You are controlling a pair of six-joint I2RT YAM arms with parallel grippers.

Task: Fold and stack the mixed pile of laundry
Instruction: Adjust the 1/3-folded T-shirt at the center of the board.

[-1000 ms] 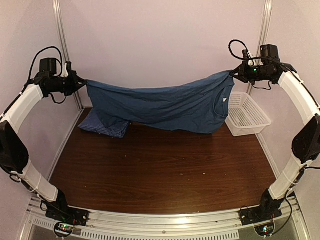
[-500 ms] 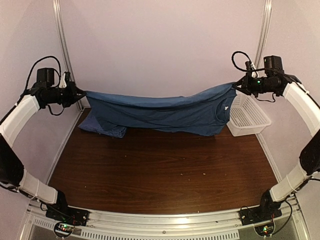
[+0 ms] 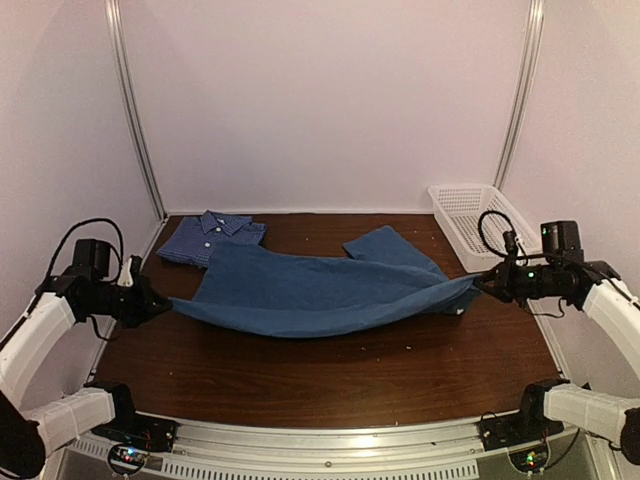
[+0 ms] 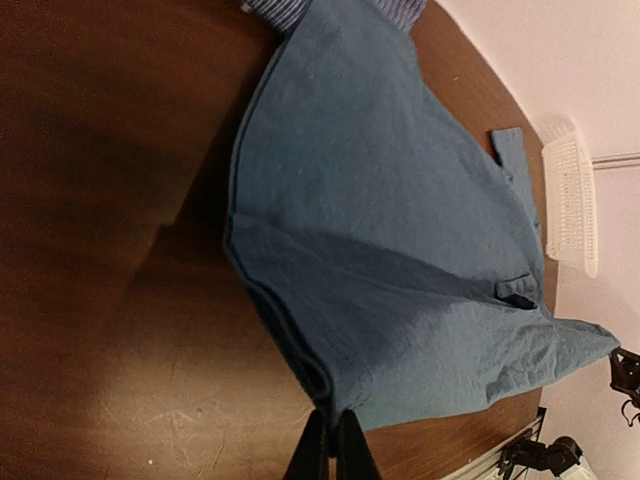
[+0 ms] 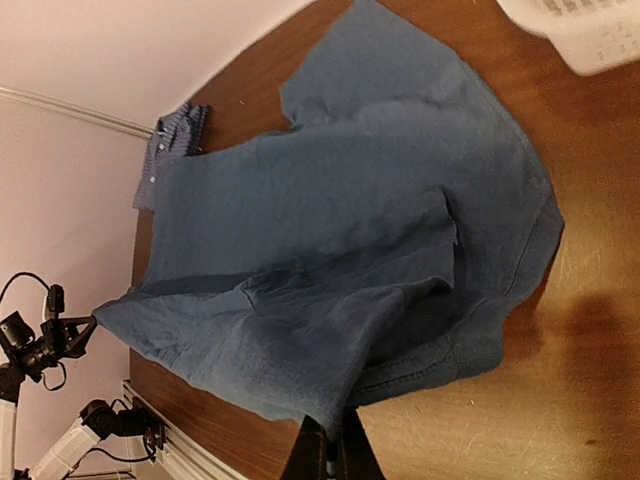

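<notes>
The teal-blue t-shirt [image 3: 320, 285] is stretched low over the brown table between my two grippers, its far part lying on the wood. My left gripper [image 3: 160, 303] is shut on its left corner, seen in the left wrist view [image 4: 333, 425]. My right gripper [image 3: 484, 284] is shut on its right corner, seen in the right wrist view [image 5: 332, 440]. The t-shirt takes up the middle of both wrist views [image 4: 400, 230] [image 5: 330, 230]. The folded blue-and-white checked shirt [image 3: 210, 236] lies at the back left, partly under the t-shirt's far edge.
A white plastic lattice basket [image 3: 470, 222] stands at the back right, by the right wall, close behind my right gripper. A bare strip of brown table [image 3: 330, 375] runs along the front. Metal frame posts stand at both back corners.
Both grippers have dropped from high at the back to low and nearer the front, bringing the t-shirt down from hanging in the air onto the table. The checked shirt now shows.
</notes>
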